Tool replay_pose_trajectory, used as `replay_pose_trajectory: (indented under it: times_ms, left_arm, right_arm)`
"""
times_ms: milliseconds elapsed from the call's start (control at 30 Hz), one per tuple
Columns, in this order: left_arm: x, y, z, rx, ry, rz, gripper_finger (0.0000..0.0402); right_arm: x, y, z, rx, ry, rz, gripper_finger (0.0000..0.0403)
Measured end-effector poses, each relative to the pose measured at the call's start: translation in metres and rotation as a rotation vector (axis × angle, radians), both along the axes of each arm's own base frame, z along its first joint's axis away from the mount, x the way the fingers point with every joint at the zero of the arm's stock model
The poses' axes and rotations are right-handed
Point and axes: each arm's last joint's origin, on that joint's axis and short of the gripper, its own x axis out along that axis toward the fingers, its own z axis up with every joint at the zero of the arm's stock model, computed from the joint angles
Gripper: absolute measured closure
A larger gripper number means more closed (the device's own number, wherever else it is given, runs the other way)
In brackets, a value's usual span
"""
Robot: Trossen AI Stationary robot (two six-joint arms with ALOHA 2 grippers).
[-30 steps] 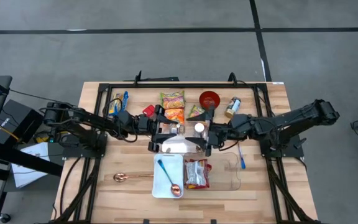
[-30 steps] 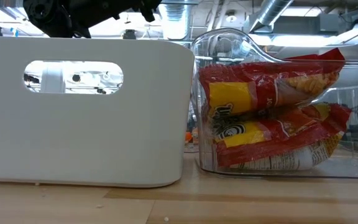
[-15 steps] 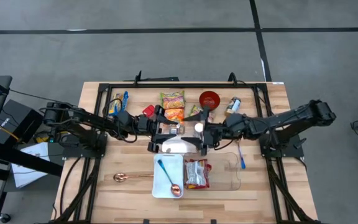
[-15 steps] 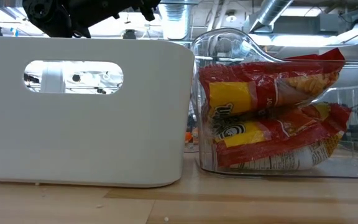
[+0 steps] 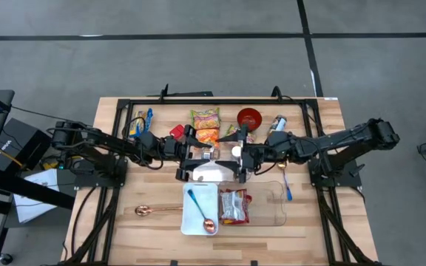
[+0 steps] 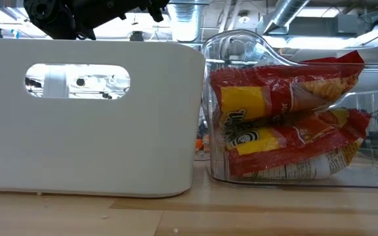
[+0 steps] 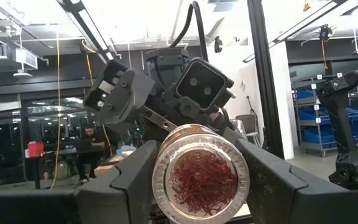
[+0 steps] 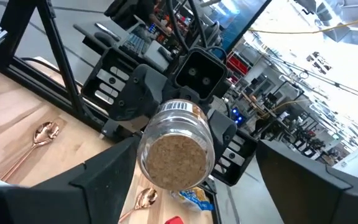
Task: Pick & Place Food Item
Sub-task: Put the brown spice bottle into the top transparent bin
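The left gripper (image 5: 202, 157) is clamped on a clear spice jar (image 7: 199, 175) held level at table centre, its end offered toward three o'clock, probably for a handover. The right gripper (image 5: 240, 157) faces it with fingers spread wide either side, not gripping (barcode visible, no legible label). White bin (image 5: 200, 210) waits at six o'clock.

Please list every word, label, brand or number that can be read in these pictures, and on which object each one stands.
None can be quoted with certainty.
Red and yellow snack bag in the clear bin: large brand letters, creased and partly hidden, not readable.
Jar in the left gripper: a barcode label, digits too small.
Snack packets at the table's far side: print too small.
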Motion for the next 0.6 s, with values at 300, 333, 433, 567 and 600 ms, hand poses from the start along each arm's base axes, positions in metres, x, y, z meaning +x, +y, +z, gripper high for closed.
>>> replay_pose_trajectory:
  times_ms: [300,333,433,567,600]
  left_arm:
    - [0.0000,0.0000,0.0000,-0.001,0.000,-0.001,0.0213]
    - [0.0000,0.0000,0.0000,-0.003,0.001,-0.002,0.0213]
    - [0.0000,0.0000,0.0000,-0.004,0.000,-0.002,0.0209]
    - [0.0000,0.0000,0.0000,-0.004,0.001,-0.002,0.0210]
    - [0.0000,0.0000,0.0001,-0.004,0.000,-0.002,0.0212]
  right_arm:
    - [0.0000,0.0014,0.0006,0.020,-0.007,0.047,0.0099]
    - [0.0000,0.0014,0.0006,0.020,-0.007,0.047,0.0100]
    - [0.0000,0.0014,0.0006,0.021,-0.007,0.048,0.0100]
    - [0.0063,0.0019,-0.0042,0.027,-0.009,0.047,0.0100]
    - [0.0087,0.0012,-0.0080,0.022,0.004,0.044,0.0100]
